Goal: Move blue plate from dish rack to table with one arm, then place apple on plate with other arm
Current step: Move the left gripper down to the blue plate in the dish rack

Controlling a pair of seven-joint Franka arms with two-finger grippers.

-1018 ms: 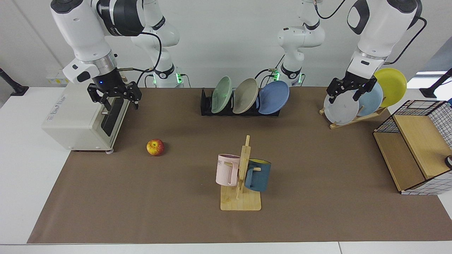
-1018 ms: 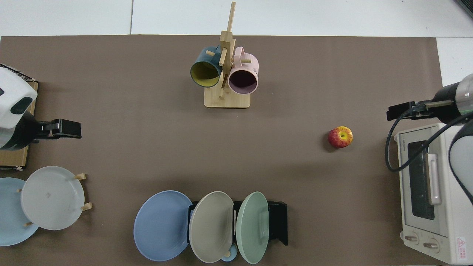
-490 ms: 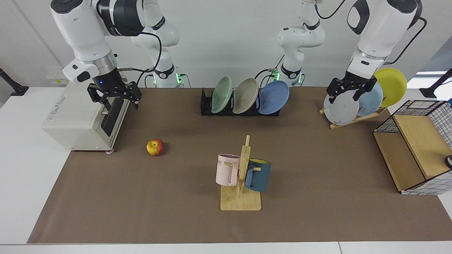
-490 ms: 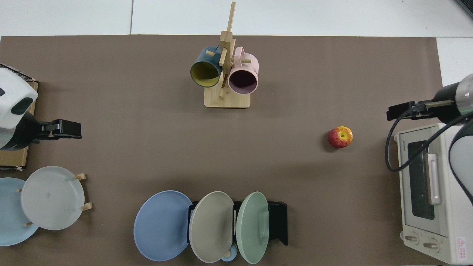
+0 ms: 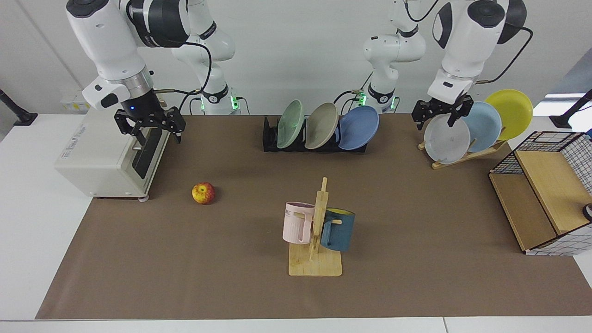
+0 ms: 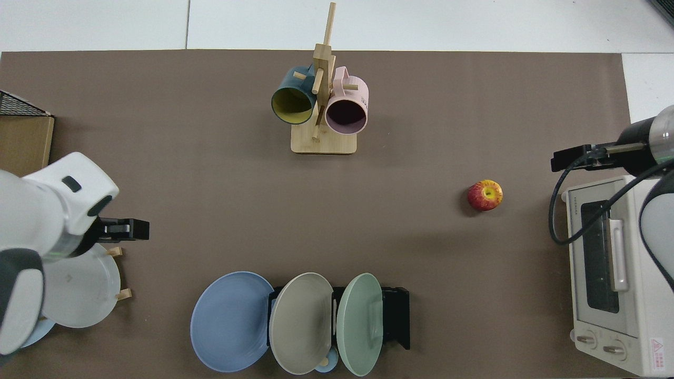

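While the large white table (image 5: 27, 194) under its wide brown mat carries everything undisturbed, the job stands at its first step: the plate is not yet lifted. The low black slotted dish rack (image 5: 270, 138) sits at the mat's far edge in the facing view, and the round matte periwinkle-blue plate (image 5: 358, 127) leans in its end slot, nearest the left arm, touching the beige plate beside it. The left gripper (image 5: 439, 118) hangs empty, fingers spread, in front of the pale plates on the wooden stand, near the rack but apart from it. I judge it must cross to the blue plate's free rim and pinch there. Open mat lies between the rack and the wooden mug tree (image 5: 317, 231), room enough to set the plate flat. The right gripper (image 5: 150, 125) waits over the toaster oven, empty, fingers apart. The small red-and-yellow apple (image 5: 203, 193) rests on bare mat close by.
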